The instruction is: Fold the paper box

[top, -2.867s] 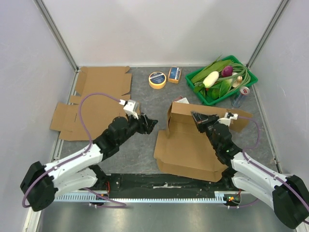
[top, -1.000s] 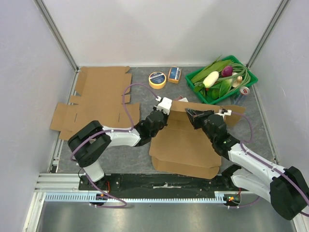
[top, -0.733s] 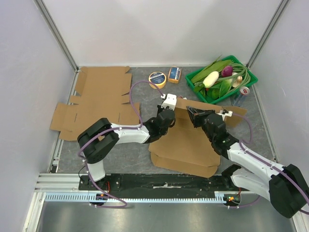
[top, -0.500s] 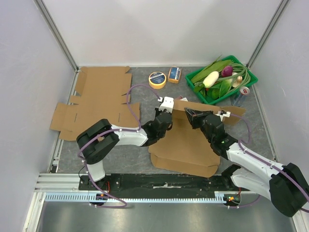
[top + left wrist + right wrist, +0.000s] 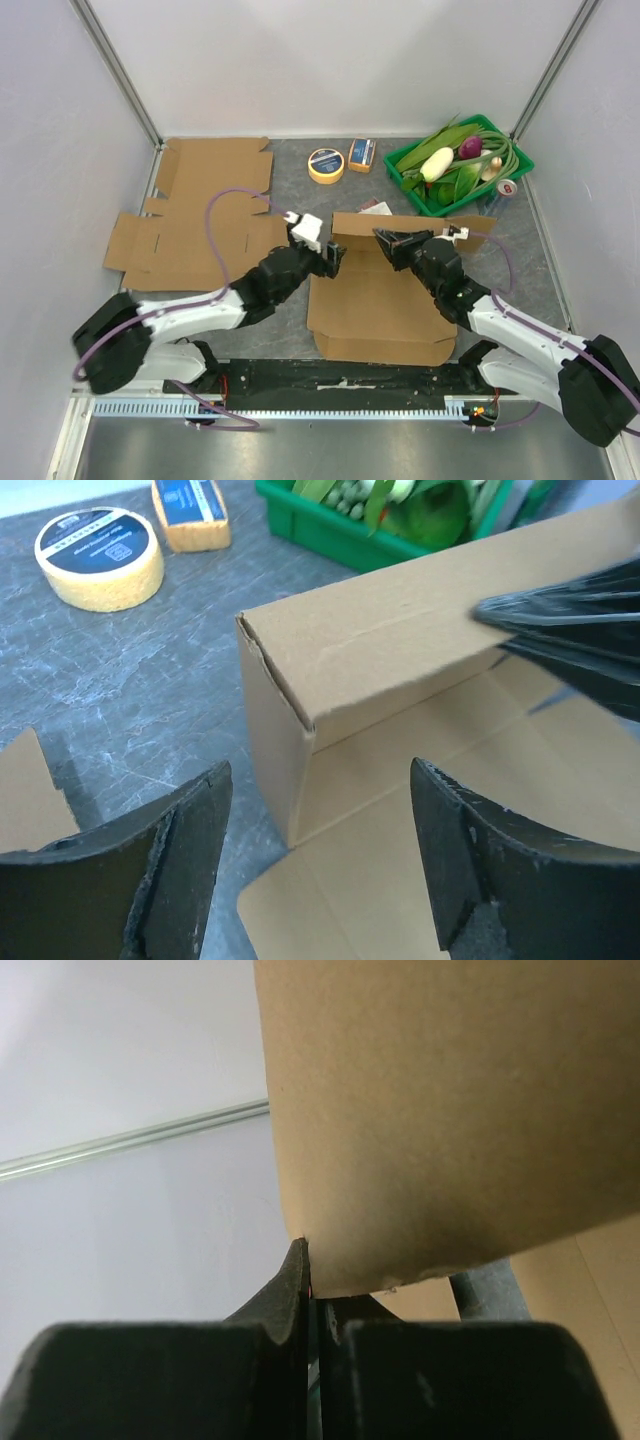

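Note:
The brown paper box (image 5: pixel 372 300) lies partly folded mid-table, its base flat and its back wall (image 5: pixel 355 227) standing upright with a short side panel bent round the left corner. My right gripper (image 5: pixel 383 240) is shut on the top edge of that wall; in the right wrist view the cardboard (image 5: pixel 450 1110) fills the frame above the right gripper (image 5: pixel 309 1272). My left gripper (image 5: pixel 332 259) is open just left of the box's corner, touching nothing. In the left wrist view the left gripper (image 5: pixel 318 768) faces the corner (image 5: pixel 285 705), with the right arm's dark fingers (image 5: pixel 565 630) on the wall.
Flat cardboard sheets (image 5: pixel 200 210) lie at the left. A yellow tape roll (image 5: pixel 326 165) and a small orange-blue pack (image 5: pixel 361 154) sit behind the box. A green basket (image 5: pixel 415 196) of vegetables and a can (image 5: pixel 505 189) stand at the back right.
My left gripper let go of the box's left corner, opened and drew back to the left. The right gripper kept its hold and the back wall now stands more upright.

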Controlling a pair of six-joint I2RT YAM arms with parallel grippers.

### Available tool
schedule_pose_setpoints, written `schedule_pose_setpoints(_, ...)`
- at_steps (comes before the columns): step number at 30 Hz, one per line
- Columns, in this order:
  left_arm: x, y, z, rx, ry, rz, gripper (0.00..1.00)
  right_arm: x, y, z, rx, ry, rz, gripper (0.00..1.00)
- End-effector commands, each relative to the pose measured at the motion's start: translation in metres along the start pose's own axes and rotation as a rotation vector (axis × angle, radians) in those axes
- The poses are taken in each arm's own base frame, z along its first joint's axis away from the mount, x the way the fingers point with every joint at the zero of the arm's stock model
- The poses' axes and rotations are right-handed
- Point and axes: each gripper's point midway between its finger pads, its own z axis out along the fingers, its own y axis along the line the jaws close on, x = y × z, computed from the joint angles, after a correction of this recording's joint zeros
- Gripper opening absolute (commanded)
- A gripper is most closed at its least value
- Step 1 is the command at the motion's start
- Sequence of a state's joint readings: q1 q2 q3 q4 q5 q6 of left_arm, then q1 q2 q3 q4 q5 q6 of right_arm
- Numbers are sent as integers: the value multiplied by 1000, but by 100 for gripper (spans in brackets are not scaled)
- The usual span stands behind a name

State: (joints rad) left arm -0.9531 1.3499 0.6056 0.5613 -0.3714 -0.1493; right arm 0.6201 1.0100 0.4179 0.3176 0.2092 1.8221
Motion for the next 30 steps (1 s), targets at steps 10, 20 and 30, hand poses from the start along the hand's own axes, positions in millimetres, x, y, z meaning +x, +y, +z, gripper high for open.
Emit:
schedule_pose_setpoints(10, -53, 33, -84, 199, 36, -408, 74, 39, -10, 16, 30, 153, -61, 4)
schedule_pose_setpoints(20, -1, 69, -63, -28, 21, -215, 74, 59, 6, 28, 71, 121, 22, 5)
schedule_pose_setpoints(30, -8, 80, -37, -236, -20, -64, 56, 73, 17, 34, 80, 84, 35, 9)
